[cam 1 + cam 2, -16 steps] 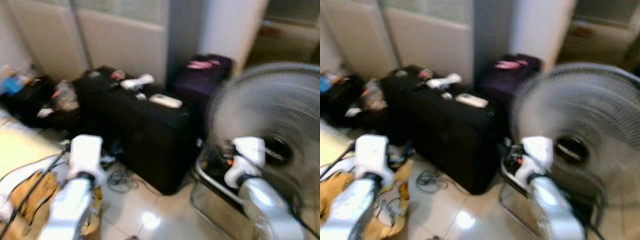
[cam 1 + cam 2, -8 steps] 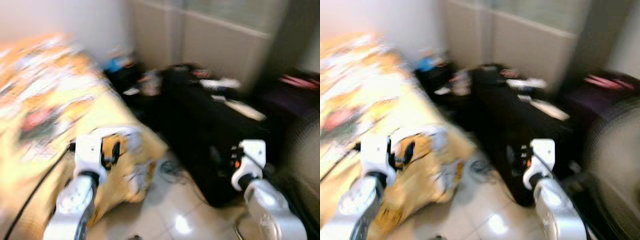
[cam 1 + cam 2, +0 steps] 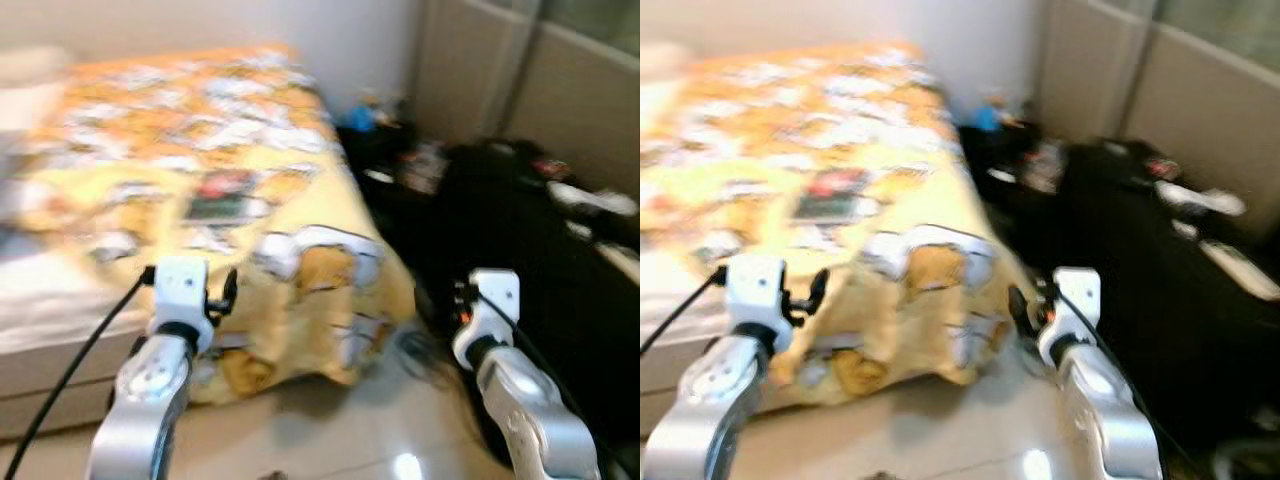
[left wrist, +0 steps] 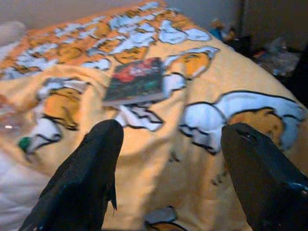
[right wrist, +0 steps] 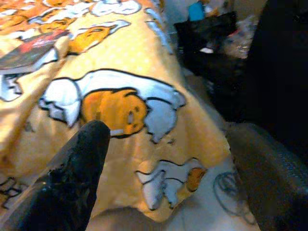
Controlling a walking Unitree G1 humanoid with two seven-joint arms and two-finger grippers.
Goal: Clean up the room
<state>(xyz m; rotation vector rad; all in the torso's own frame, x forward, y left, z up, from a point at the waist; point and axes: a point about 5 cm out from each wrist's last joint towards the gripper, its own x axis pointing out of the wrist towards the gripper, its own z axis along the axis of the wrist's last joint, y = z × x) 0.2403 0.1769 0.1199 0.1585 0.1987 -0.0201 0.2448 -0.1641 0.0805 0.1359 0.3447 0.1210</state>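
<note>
Both eye views are motion-blurred. The clutter (image 3: 420, 165) beside the bed's (image 3: 120, 260) far corner is too smeared to identify, and the book's (image 4: 135, 81) cover is unreadable.

You're seeing two silver arms, each capped by a white wrist block; a black cable trails off the left arm (image 3: 140, 400), and the jaws' fingers (image 4: 82, 178) are matte black.

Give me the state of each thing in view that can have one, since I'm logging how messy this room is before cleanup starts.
left gripper: open, empty, raised toward the bed.
right gripper: open, empty, near the bed's corner.
book: closed, lying flat on the blanket.
blanket: spread over the bed, corner draping toward the floor.
black suitcase: closed, small items lying on top.
cable: loose, coiled on the floor.
</note>
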